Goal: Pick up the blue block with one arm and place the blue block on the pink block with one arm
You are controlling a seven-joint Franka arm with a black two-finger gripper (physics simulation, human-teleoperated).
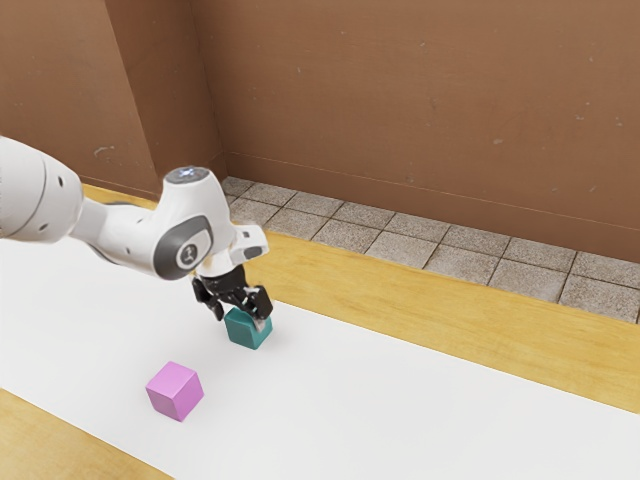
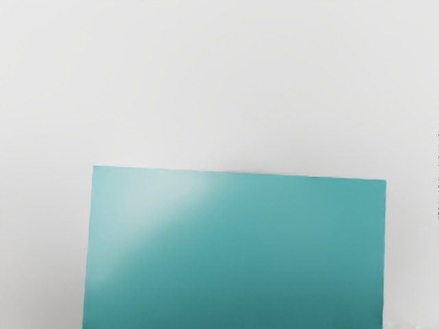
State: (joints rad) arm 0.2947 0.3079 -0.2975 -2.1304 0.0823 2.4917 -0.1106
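Observation:
The blue block (image 1: pixel 248 330), teal in colour, rests on the white table top near the middle of the exterior view. My gripper (image 1: pixel 240 312) is down on top of it, straight above, and hides its upper edges. In the wrist view the blue block (image 2: pixel 233 253) is a big teal face just under my hand. The pink block (image 1: pixel 175 390) stands alone on the white surface, nearer the camera and toward the exterior view's left of the blue block, about two block widths away.
The white table top (image 1: pixel 420 410) stretches toward the exterior view's right, with a wooden strip (image 1: pixel 450 310) behind it. Past that lie a tiled floor (image 1: pixel 480 250) and brown walls (image 1: pixel 420 100). My arm (image 1: pixel 120 235) reaches in from the left.

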